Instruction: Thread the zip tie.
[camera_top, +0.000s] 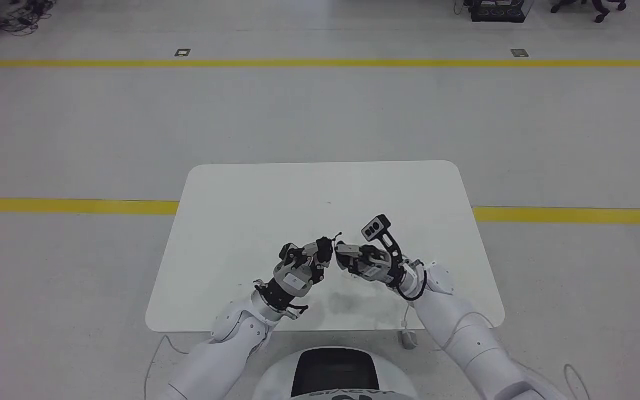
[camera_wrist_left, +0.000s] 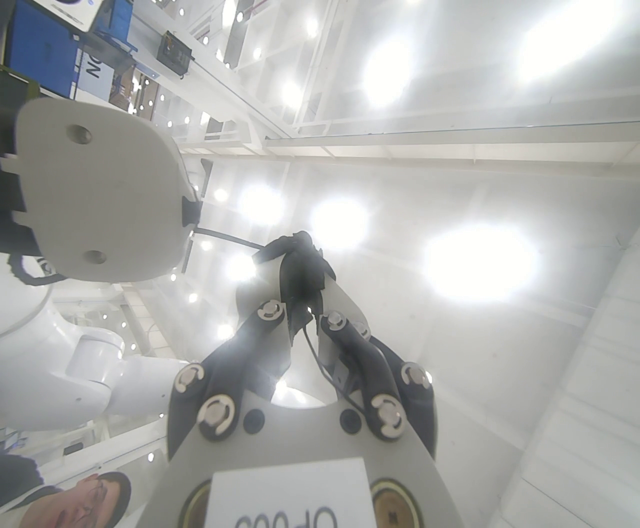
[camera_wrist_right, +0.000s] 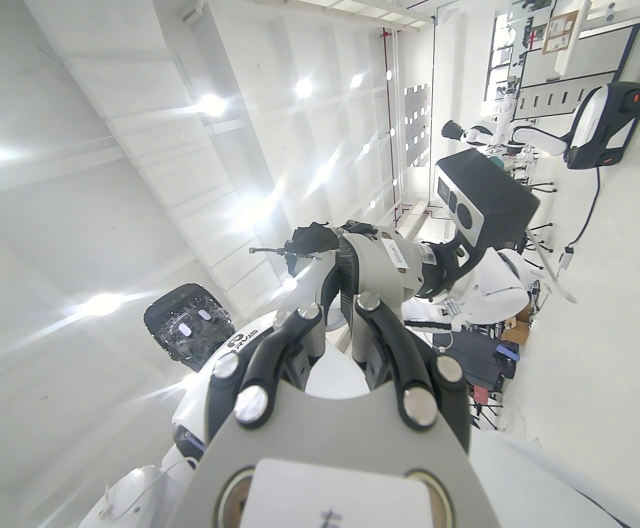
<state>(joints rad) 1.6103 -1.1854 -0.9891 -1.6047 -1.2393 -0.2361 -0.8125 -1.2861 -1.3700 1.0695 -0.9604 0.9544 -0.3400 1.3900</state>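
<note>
I see the zip tie (camera_wrist_right: 269, 249), thin and black, pinched in the tips of my left pincer (camera_wrist_left: 300, 265) above the table (camera_top: 300, 190). One short end pokes out straight.

Only the pinched part of the zip tie (camera_wrist_right: 270, 249) is sitting hidden between the left tool's (camera_wrist_right: 309, 239) black pads. From above, toward the counter's (camera_top: 300, 200) near edge, it is showing too small to trace.

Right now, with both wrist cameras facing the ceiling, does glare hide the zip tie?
Left wrist view: ceiling lamps bloom white behind the left hand, but the zip tie shows as a dark line. Right wrist view: lamps streak into starbursts, the tie readable. Top view: even light, no glare.
</note>
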